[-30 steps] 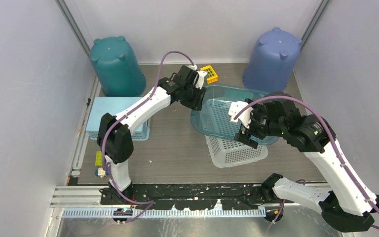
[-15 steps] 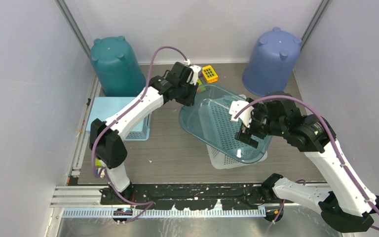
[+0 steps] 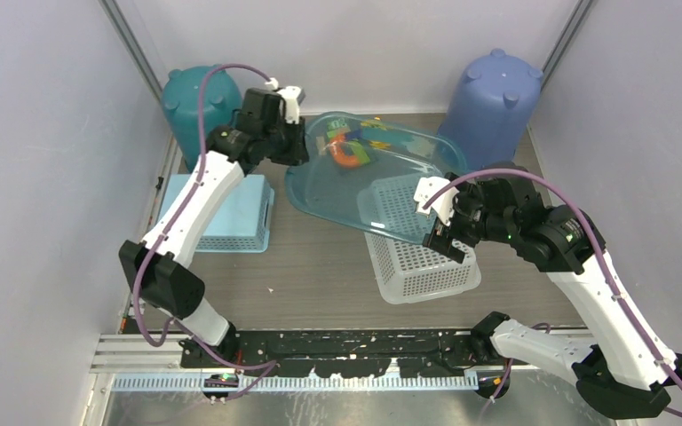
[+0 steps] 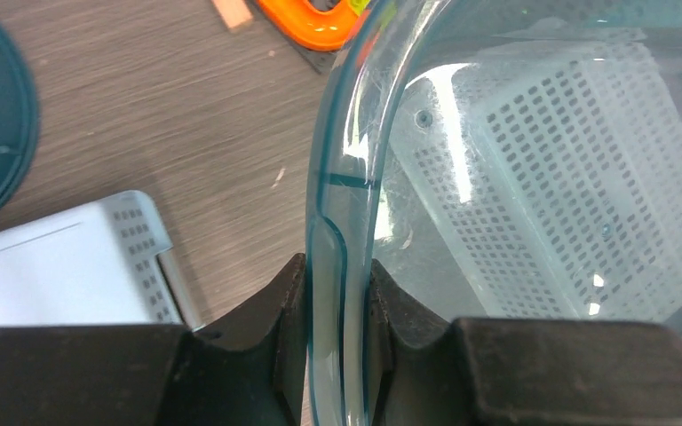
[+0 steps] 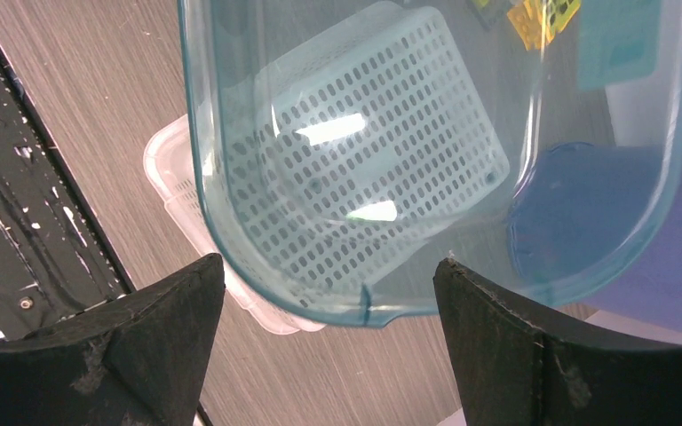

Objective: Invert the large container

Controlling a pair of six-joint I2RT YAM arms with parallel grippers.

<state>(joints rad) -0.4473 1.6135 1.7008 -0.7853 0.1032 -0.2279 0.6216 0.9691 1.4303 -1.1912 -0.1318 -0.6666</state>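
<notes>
The large container [image 3: 382, 182] is a clear blue-tinted plastic tub, held raised and tilted across the middle of the table. My left gripper [image 3: 300, 142] is shut on its far-left rim. In the left wrist view the rim [image 4: 337, 222] runs straight down between the two fingers [image 4: 275, 319], which press it from both sides. The tub's near right end lies over a white perforated basket [image 3: 422, 266]. My right gripper [image 3: 440, 235] stands wide open just off that end. In the right wrist view the tub [image 5: 426, 133] hangs beyond the spread fingers [image 5: 169, 328], not touching them.
Small orange and green toys [image 3: 351, 151] show through the tub at the back. A light blue basket [image 3: 222, 213] sits at left. An upturned teal bucket [image 3: 200, 106] stands back left, an upturned blue bucket [image 3: 493, 102] back right. Walls close both sides.
My left gripper closed on the tub's rim and carried it up, back and to the left. The tub swung from over the white basket towards the toys. The right arm barely moved.
</notes>
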